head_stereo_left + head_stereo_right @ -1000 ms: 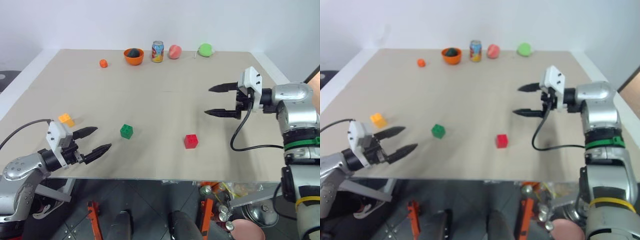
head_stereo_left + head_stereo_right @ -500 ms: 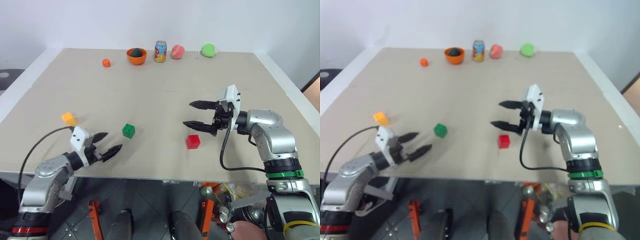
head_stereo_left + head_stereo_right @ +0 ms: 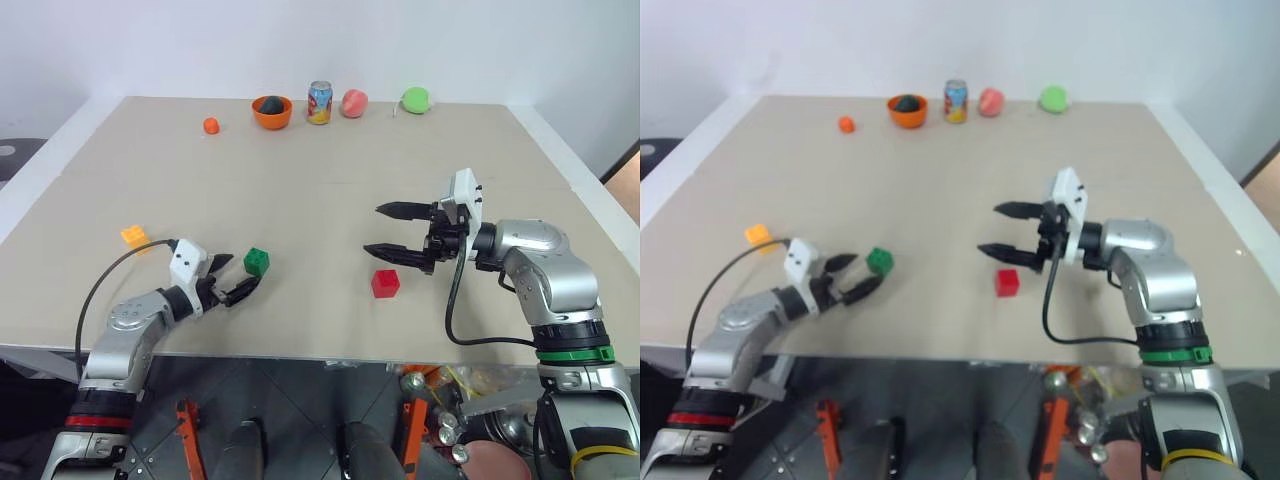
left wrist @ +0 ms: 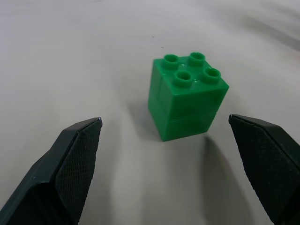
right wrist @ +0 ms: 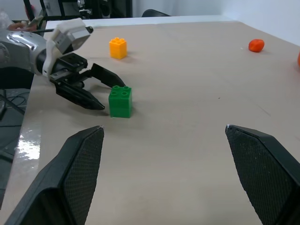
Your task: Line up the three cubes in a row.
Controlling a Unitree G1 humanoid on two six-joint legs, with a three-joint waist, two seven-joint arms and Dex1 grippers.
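On the left side of the desk [image 3: 330, 200], the yellow-orange cube [image 3: 134, 236] sits alone, well behind and to the outer side of the left gripper [image 3: 238, 279]. That gripper lies low over the desk near the front edge, its two black fingers [image 4: 70, 173] spread wide and holding nothing. The green cube [image 4: 186, 96] stands upright, studs up, just ahead of the fingertips and roughly centred on the gap between them; there is bare desk between it and each finger, so they are not touching it. From the opposite arm's wrist camera, one finger reaches in just beside the cube and the other angles behind it.

Further right, the red cube [image 3: 385, 283] rests on the desk, just below and a little to the inside of the right gripper [image 3: 387, 231]. That gripper hangs above the desk, pointing toward the left arm, its fingers [image 5: 70, 178] wide apart and empty, with the red cube near the lower fingertip but clear of it.

Along the far edge stand a small orange ball [image 3: 211, 125], an orange bowl [image 3: 271, 112] with something dark inside, a drink can [image 3: 319, 102], a peach-coloured fruit [image 3: 354, 103] and a green fruit [image 3: 415, 99], all well apart from both sets of fingers.
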